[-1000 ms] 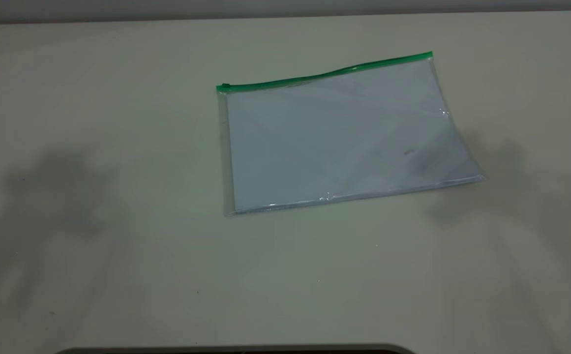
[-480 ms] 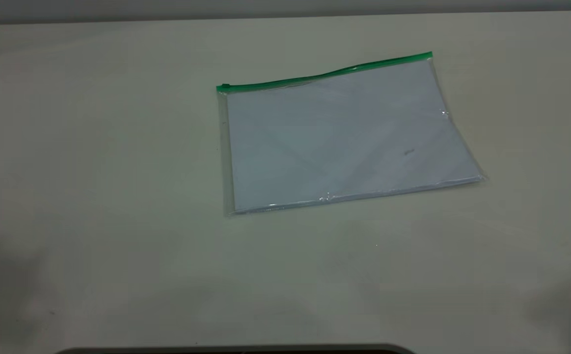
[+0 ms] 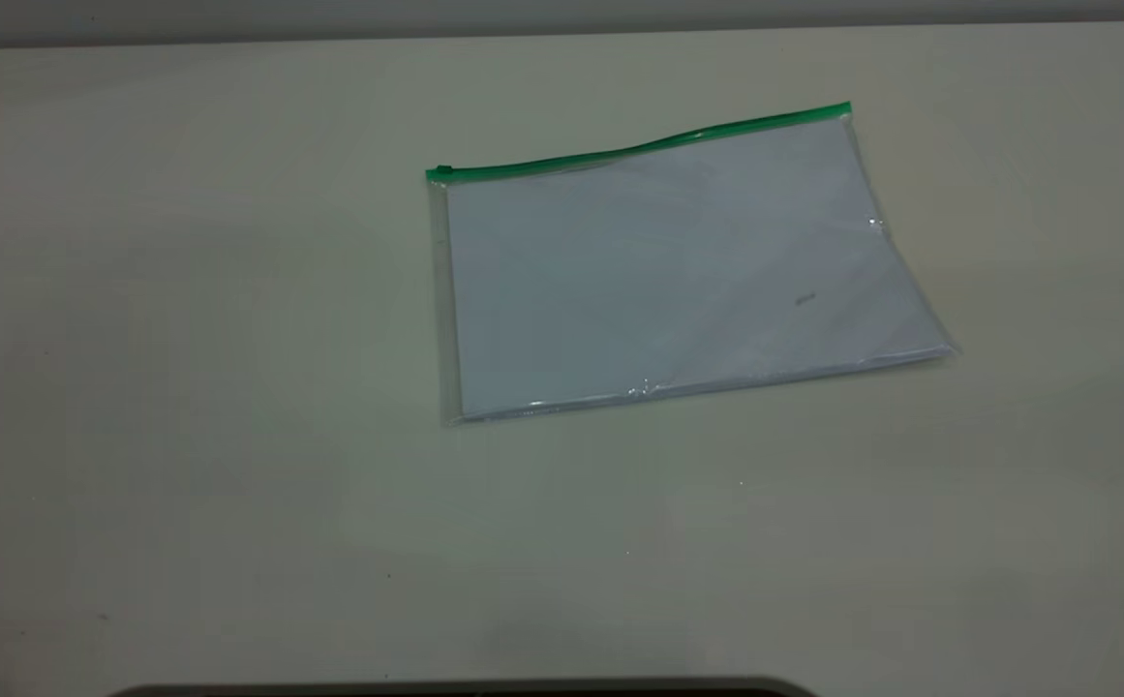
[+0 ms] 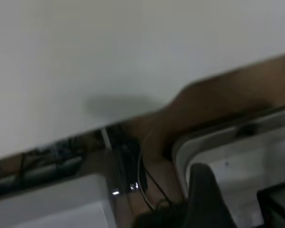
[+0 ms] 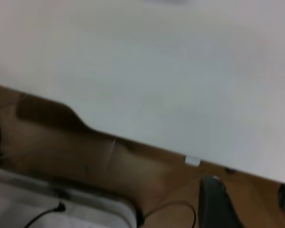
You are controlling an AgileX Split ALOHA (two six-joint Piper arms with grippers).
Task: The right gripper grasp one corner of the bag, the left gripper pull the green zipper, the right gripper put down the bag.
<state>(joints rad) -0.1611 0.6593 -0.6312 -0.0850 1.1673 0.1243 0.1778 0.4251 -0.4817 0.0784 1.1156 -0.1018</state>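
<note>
The clear rectangular plastic bag with its thin bright green zipper lies flat on the pale table, both black grippers' jaws spread, empty.

table: pale, matte | floor: brown, beyond table edge | cables: black, on floor

A clear rectangular plastic bag holding white paper lies flat, upper centre-right, its thin green zipper along the top edge.
</note>
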